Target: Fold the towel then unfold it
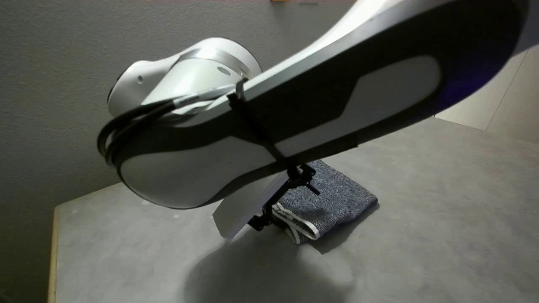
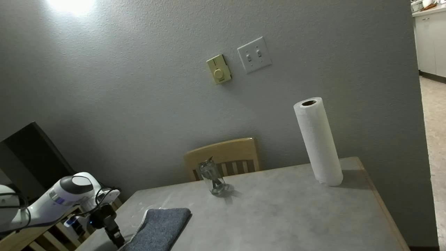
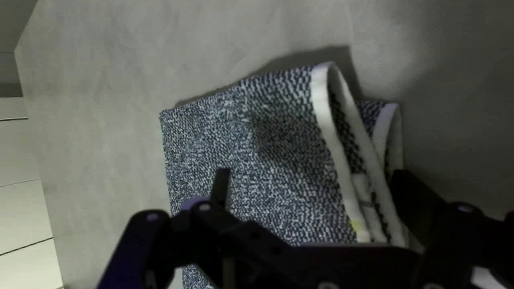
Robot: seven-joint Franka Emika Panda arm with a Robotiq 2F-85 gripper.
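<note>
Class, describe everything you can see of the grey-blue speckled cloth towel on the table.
The grey-blue speckled cloth towel looks woven. It lies folded in layers on the grey table, a roughly rectangular bundle. White bands with dark weave between them mark one edge, where the layers gape slightly and another bordered fold juts out; one band shows a small yellow patch. The black two-finger gripper stands open, one finger over the towel, the other beside that edge; contact is unclear.

There's one towel [image 1: 337, 193], one hand [image 3: 313, 186], one glass [image 2: 212, 177] and one paper roll [image 2: 318, 143].
</note>
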